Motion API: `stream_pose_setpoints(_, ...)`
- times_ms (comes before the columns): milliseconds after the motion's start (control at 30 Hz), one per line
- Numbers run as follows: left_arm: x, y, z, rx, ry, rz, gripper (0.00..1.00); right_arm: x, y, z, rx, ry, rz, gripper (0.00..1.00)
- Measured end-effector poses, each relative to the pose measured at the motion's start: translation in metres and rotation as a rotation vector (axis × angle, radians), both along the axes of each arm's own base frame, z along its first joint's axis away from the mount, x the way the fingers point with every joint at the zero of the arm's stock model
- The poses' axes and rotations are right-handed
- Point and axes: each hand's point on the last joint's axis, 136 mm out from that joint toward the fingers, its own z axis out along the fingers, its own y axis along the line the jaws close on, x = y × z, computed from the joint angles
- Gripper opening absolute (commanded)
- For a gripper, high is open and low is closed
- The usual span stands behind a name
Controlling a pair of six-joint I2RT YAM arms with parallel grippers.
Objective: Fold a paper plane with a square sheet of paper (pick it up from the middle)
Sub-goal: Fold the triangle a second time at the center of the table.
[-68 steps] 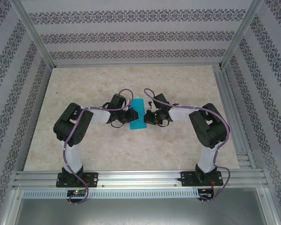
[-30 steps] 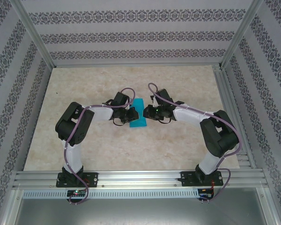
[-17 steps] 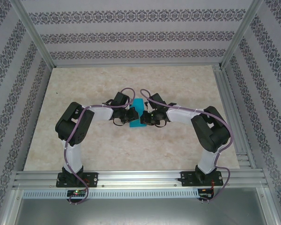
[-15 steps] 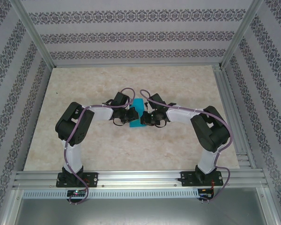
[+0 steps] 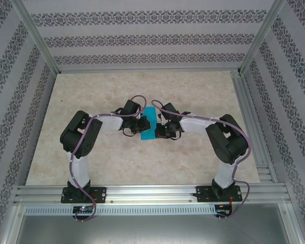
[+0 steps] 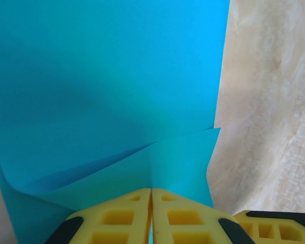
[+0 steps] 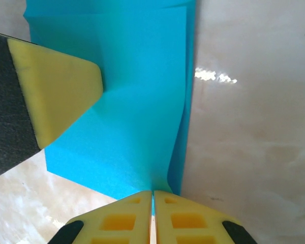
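Observation:
The square sheet of paper (image 5: pixel 149 122) is teal-blue and lies folded into a narrow strip with layered flaps at mid-table. My left gripper (image 5: pixel 142 126) is shut on its left edge. In the left wrist view the yellow pads of the left gripper (image 6: pixel 151 190) pinch a flap of the paper (image 6: pixel 107 76). My right gripper (image 5: pixel 156 128) is shut on the opposite edge. In the right wrist view the right gripper (image 7: pixel 152 192) clamps a raised fold of the paper (image 7: pixel 137 117), and one of the left gripper's fingers (image 7: pixel 56 96) presses on the paper from the far side.
The paper rests on the beige marble-patterned table (image 5: pixel 91 96). Patterned walls and aluminium rails (image 5: pixel 249 117) bound it. Bare tabletop shows beside the paper in both wrist views (image 6: pixel 264 101) (image 7: pixel 244 127).
My right gripper came in from the right to the paper's edge and shut on it. The left gripper kept its hold in place.

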Motion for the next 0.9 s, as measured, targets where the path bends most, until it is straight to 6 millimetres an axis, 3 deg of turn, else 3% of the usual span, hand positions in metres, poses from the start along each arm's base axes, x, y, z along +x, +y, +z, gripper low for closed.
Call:
stream_pose_setpoints(367,0.000,0.000,0.000,0.004,0.002,0.002,0.11,-0.001,-0.004,0.000,-0.024,-0.006,0.006,0.13)
stream_pose_setpoints(567,0.000,0.000,0.000,0.004,0.002,0.002,0.11,0.009,0.004,0.034,0.033,-0.077,0.007,0.15)
stream_pose_setpoints(667,0.000,0.000,0.000,0.004,0.002,0.002,0.11,0.017,0.011,0.042,0.057,-0.099,0.010,0.14)
stream_pose_setpoints(900,0.000,0.000,0.000,0.005,0.002,0.002,0.11,0.013,0.014,0.020,0.054,-0.041,0.020,0.15)
